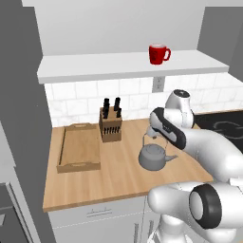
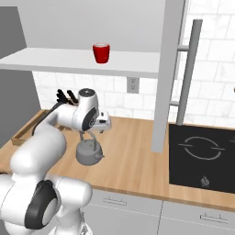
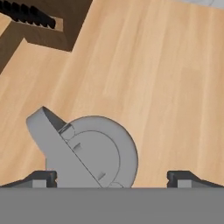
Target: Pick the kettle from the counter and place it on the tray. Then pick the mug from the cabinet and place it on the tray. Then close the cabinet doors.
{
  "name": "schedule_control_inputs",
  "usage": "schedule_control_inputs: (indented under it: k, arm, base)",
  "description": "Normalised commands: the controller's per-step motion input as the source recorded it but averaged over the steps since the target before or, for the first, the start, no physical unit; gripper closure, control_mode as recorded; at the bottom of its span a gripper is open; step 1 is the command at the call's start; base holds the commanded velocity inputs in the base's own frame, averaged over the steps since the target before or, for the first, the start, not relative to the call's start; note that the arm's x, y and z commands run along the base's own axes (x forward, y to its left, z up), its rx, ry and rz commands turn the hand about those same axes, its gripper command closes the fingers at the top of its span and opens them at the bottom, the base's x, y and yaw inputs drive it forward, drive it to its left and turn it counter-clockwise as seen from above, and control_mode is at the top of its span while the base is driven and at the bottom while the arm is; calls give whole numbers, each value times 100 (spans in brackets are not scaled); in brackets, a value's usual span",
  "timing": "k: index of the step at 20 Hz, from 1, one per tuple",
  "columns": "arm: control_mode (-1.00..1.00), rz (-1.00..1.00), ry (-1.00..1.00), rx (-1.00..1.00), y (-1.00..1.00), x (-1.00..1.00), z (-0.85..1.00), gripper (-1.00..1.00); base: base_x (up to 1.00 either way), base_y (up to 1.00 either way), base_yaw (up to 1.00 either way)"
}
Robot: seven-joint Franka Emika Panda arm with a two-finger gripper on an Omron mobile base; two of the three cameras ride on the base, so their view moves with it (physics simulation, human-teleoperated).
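Observation:
The grey kettle point(image 1: 153, 157) point(image 2: 88, 153) stands upright on the wooden counter point(image 1: 118, 182), right of the knife block. My gripper point(image 1: 153, 135) point(image 2: 90, 134) hangs open just above it, pointing down at the wire handle. In the hand view the kettle point(image 3: 89, 153) lies between the two fingertips point(image 3: 41, 178), which stand wide apart and touch nothing. The wooden tray point(image 1: 79, 149) point(image 2: 25, 131) lies empty at the counter's left end. The red mug point(image 1: 158, 53) point(image 2: 101, 53) stands on the cabinet floor point(image 1: 95, 70). The cabinet doors point(image 1: 19, 95) point(image 2: 170, 69) are open.
A knife block point(image 1: 110, 124) point(image 3: 39, 22) stands between tray and kettle. A black cooktop point(image 2: 202, 156) point(image 1: 223, 124) lies to the right. The open right door with its bar handle point(image 2: 189, 69) juts out over the counter beside the arm.

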Motion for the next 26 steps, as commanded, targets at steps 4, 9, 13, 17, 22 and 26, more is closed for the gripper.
schedule_control_inputs:
  k: [4,9,13,17,22,26]
  arm:
    - [-100,0,6,0,1,11,-19,-100]
    - [-100,3,1,-2,4,0,-21,-100]
    - [-100,3,1,-5,8,0,-22,100]
    - [-100,3,2,-8,8,0,-25,100]
    - [-100,3,8,-1,4,0,-26,100]
    - [-100,1,2,0,6,-7,-9,100]
  base:
    - [0,0,0]
    - [0,0,0]
    - [0,0,0]
    - [0,0,0]
    - [0,0,0]
    - [0,0,0]
